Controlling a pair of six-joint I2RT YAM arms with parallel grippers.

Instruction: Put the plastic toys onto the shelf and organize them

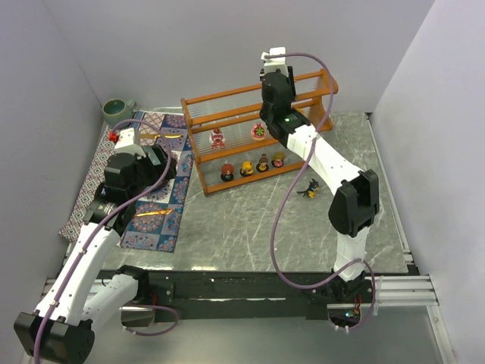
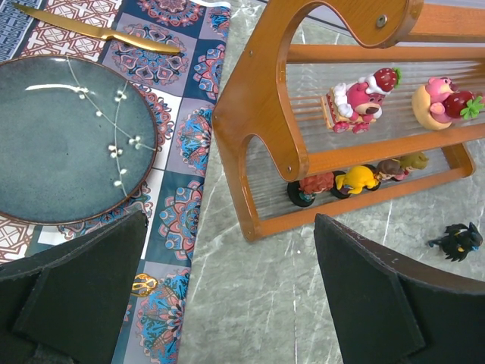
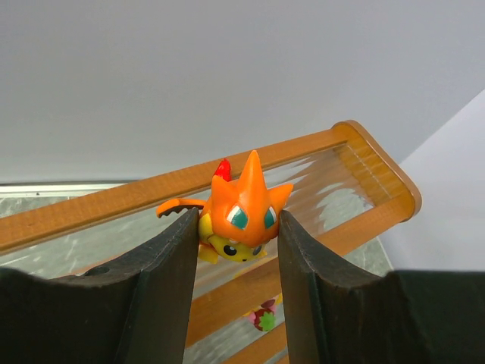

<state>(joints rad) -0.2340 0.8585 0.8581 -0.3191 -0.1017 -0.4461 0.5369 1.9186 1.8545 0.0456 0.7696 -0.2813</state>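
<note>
The wooden shelf stands at the back of the table. Its middle tier holds two pink toys, its bottom tier several small figurines; both tiers also show in the left wrist view. My right gripper is shut on an orange and yellow toy and holds it above the shelf's top tier. A black toy lies on the table in front of the shelf's right end, also in the left wrist view. My left gripper is open and empty over the table by the shelf's left end.
A patterned cloth mat lies at the left with a blue plate and a gold knife on it. A green cup stands at the back left. Walls close in the left, back and right.
</note>
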